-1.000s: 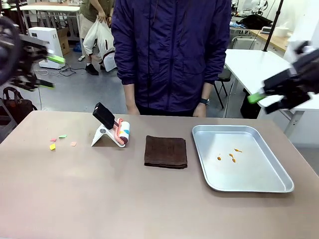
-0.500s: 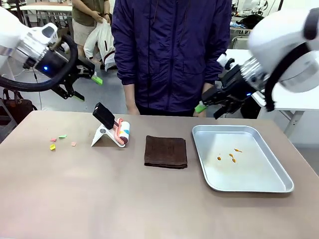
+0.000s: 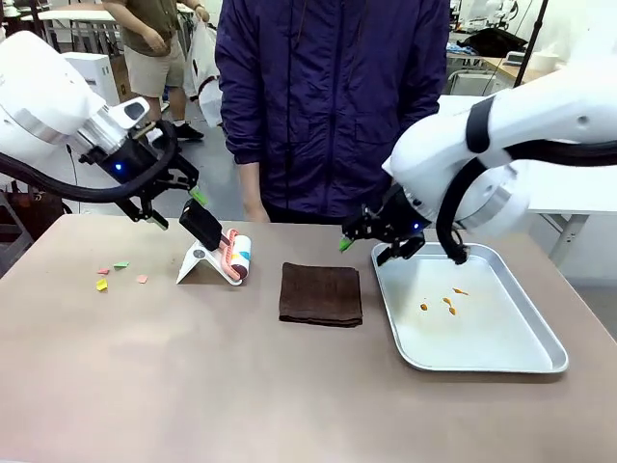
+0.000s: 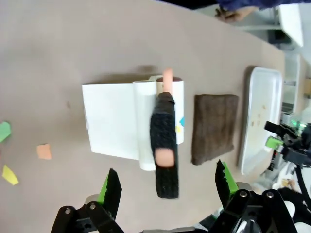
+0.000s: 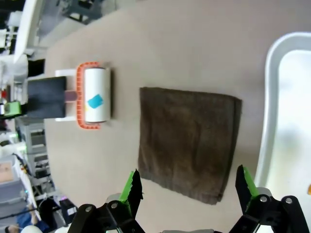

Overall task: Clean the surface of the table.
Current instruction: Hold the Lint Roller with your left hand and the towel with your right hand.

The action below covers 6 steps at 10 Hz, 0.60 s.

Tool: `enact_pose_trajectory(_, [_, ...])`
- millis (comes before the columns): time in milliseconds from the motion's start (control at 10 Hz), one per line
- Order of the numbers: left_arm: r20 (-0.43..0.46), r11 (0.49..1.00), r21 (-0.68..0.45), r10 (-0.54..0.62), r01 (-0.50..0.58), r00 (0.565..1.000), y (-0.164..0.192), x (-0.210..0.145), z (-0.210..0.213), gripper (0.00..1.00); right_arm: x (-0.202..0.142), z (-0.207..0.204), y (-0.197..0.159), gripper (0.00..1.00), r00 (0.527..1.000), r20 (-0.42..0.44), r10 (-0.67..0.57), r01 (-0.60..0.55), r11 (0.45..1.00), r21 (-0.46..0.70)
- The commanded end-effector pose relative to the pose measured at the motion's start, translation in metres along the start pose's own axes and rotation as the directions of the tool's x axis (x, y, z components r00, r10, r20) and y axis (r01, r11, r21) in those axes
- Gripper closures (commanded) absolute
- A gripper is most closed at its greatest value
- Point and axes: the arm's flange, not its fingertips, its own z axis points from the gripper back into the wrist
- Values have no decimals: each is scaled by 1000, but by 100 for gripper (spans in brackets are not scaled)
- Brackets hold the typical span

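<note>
The brownish table (image 3: 193, 386) carries several coloured paper scraps (image 3: 101, 283) at its left. A lint roller (image 3: 234, 257) with a black handle leans on a white stand, and a folded brown cloth (image 3: 321, 294) lies mid-table. My left gripper (image 3: 176, 205) hovers open just above and left of the roller's handle (image 4: 164, 141), which lies between its fingers in the left wrist view. My right gripper (image 3: 366, 246) hangs open over the gap between the cloth (image 5: 187, 141) and the tray, holding nothing.
A silver tray (image 3: 540, 338) with small orange smears (image 3: 445, 301) sits at the right. A person in a dark blue jacket (image 3: 328, 106) stands at the far edge, hands by the table. The near half of the table is bare.
Both arms have swung in from the picture's sides and come down toward the table: the left to the roller's handle, the right to the cloth and tray corner. Jaws stayed open.
</note>
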Motion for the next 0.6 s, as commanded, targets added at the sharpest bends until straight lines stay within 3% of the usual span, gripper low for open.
enact_pose_trajectory(0, [-24,1000,18,24,-24,999,-1,6,-7,0,10,-23,-1,0,998,-24,-66,65,998,-25])
enact_pose_trajectory(200, [-28,1000,-1,24,-24,999,3,4,-12,0,7,-38,-7,0,992,-81,-98,97,995,-17])
enact_pose_trajectory(500, [-6,999,-32,31,-31,999,5,5,-19,0,5,-45,-8,0,991,-93,-101,99,995,-17])
